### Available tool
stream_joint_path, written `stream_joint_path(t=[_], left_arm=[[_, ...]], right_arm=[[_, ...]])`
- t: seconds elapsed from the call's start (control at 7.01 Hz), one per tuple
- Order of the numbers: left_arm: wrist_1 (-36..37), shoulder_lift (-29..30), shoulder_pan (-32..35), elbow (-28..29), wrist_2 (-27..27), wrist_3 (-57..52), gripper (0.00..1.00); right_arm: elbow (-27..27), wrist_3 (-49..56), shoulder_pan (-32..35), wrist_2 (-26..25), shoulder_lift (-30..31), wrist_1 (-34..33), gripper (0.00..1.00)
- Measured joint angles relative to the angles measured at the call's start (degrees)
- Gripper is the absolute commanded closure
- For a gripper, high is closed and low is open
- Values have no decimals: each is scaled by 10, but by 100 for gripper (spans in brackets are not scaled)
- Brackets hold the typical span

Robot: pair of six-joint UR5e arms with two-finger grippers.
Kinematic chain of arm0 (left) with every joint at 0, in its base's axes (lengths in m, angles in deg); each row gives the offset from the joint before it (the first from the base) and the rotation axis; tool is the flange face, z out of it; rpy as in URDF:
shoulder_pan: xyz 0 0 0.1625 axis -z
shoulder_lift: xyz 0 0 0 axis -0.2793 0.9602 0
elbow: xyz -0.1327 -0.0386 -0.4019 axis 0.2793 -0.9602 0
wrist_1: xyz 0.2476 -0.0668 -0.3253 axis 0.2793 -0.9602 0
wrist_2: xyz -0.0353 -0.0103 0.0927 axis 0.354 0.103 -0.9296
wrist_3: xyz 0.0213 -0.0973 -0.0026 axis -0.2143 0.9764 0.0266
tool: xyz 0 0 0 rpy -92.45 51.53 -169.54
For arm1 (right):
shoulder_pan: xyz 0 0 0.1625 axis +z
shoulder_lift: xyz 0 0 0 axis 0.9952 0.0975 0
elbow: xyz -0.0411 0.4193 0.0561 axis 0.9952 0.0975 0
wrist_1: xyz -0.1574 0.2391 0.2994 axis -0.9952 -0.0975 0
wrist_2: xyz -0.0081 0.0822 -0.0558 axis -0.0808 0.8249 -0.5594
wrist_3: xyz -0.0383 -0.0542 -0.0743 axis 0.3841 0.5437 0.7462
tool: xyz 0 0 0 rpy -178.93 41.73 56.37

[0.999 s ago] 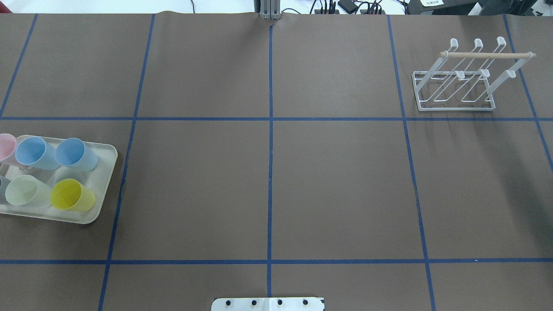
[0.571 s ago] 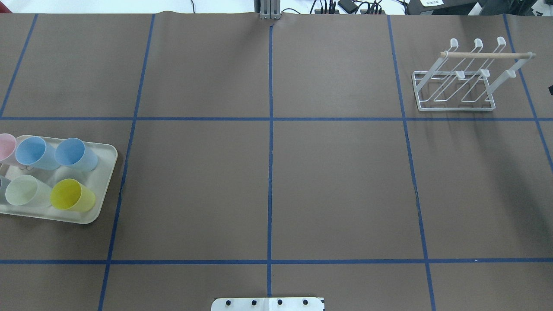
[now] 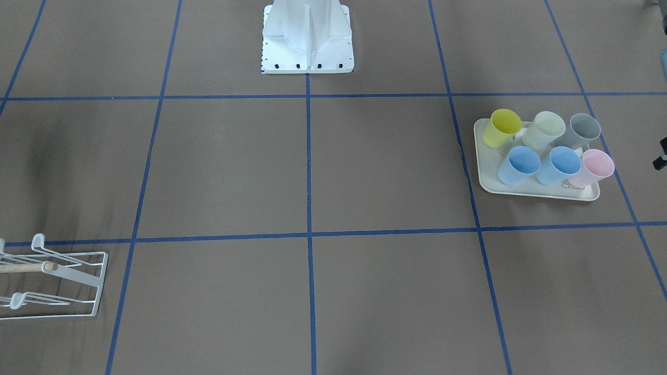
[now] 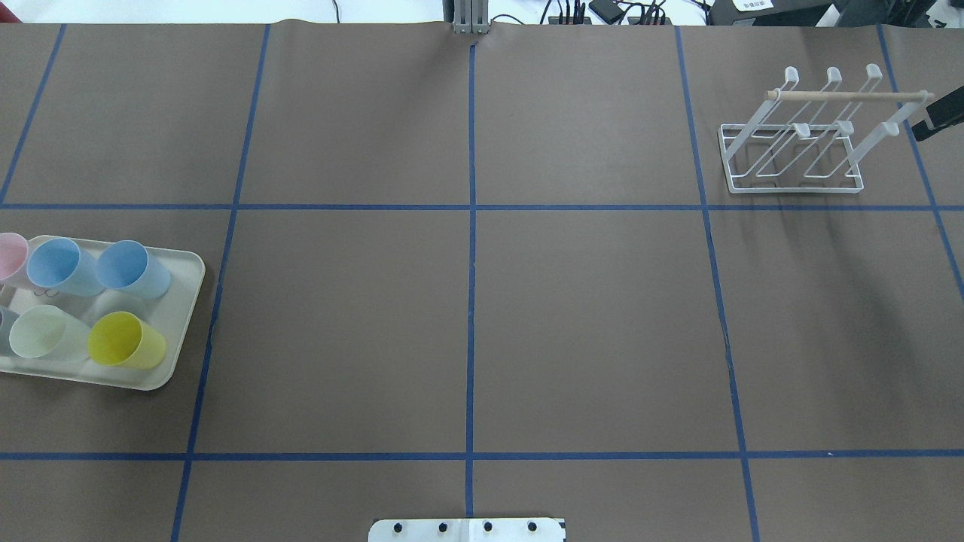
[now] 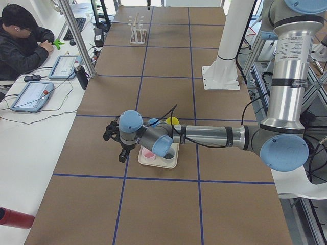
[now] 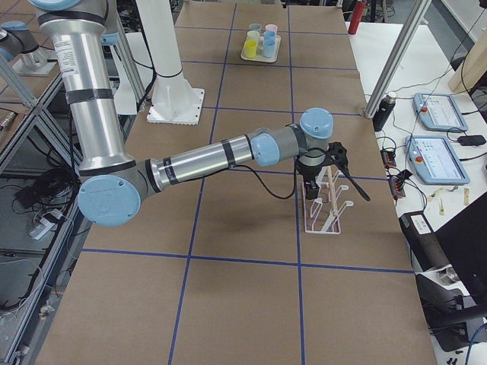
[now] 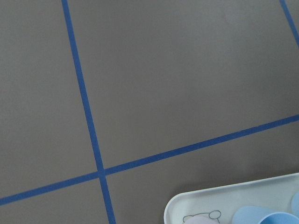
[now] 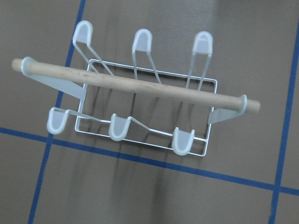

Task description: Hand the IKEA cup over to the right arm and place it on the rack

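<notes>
Front view: six cups (image 3: pixel 518 165) upright, mouths up, on tray (image 3: pixel 521 188), right side; rack (image 3: pixel 100 284) lower left.
Overhead: rack dowel (image 4: pixel 847 95) runs left-right, upper right; right tool (image 4: pixel 936 113) at its right end.
Side views: left tool (image 5: pixel 118 148) beside tray. Both tools' jaws are apart.

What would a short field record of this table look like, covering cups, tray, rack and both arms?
Tray: cream, on the robot's left side, holds all six cups
Cups: yellow cup, pale green cup, grey cup, first blue cup, second blue cup, pink cup
Rack: white wire, wooden dowel, no cup on it
Left arm: wrist beside the tray, no cup held
Right arm: wrist above the rack, no cup held
Jaws: both open
</notes>
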Motion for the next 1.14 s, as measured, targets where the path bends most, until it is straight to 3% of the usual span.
stream_joint_path(t=[0.29,0.86,1.14], left_arm=[[-12,-4,-29,29,-3,4,0],[-15,-12,-77,31,1,49,1],[-14,-12,-93,33,1,49,34]], right_arm=[[-4,-10,-17,1,-5,0,0],[-16,-63,-27,4,-19,0,0],[-21,-65,-28,5,-21,0,0]])
